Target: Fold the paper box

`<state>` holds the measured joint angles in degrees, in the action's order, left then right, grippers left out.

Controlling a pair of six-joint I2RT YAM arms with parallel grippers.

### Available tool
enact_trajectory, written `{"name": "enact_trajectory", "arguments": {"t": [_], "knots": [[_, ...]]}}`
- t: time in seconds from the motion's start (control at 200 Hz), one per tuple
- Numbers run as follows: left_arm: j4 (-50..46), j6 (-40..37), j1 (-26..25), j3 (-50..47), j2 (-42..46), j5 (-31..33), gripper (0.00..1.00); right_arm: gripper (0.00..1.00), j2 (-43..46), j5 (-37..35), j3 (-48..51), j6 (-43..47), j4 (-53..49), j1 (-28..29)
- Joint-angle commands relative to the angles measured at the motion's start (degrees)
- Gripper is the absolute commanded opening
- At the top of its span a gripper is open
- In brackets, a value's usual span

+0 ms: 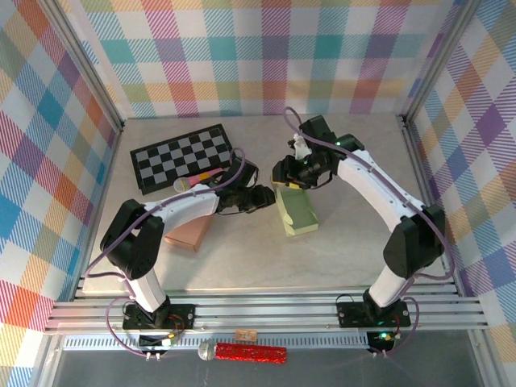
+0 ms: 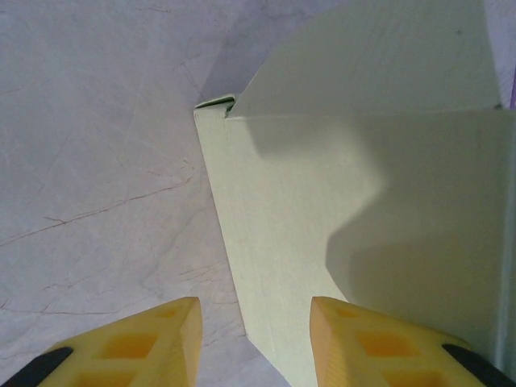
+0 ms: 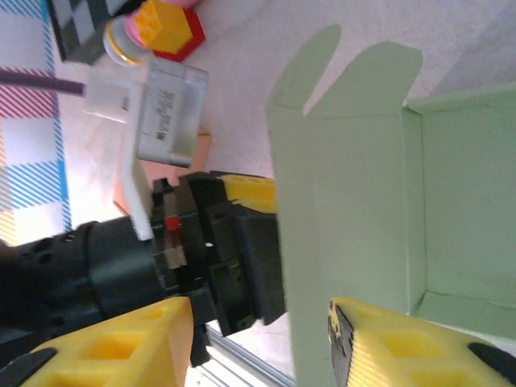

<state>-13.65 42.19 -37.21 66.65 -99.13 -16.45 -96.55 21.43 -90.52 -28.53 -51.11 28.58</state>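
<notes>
The pale green paper box (image 1: 296, 214) lies open in the middle of the table. My left gripper (image 1: 270, 196) is at its left side. In the left wrist view, that gripper (image 2: 256, 310) is open, its yellow fingers (image 2: 161, 343) straddling a bottom corner of the box's flat side panel (image 2: 355, 226) without pinching it. My right gripper (image 1: 289, 181) comes down at the box's far end. In the right wrist view, it (image 3: 260, 305) is open above an upright wall of the box (image 3: 347, 201). Both fingers are still above the box. Two rounded flaps (image 3: 322, 64) stick up.
A checkerboard (image 1: 184, 157) lies at the back left with a pink and yellow toy microphone (image 1: 197, 179) at its edge. A tan-pink box (image 1: 189, 231) sits under the left arm. The metal rail (image 1: 266, 310) bounds the near edge.
</notes>
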Motion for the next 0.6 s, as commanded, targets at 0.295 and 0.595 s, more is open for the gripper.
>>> {"name": "enact_trajectory", "arguments": {"t": [0.295,0.595], "knots": [[-1.79,-1.47,0.12,2.14,-0.65,0.36,0.4,0.39,-7.43,-0.13,-6.22,5.24,-8.47,3.03],[-4.1,-2.29,0.12,2.52,0.27,0.95,0.4,0.19,-9.26,-2.3,-7.33,2.51,-8.71,3.5]]}}
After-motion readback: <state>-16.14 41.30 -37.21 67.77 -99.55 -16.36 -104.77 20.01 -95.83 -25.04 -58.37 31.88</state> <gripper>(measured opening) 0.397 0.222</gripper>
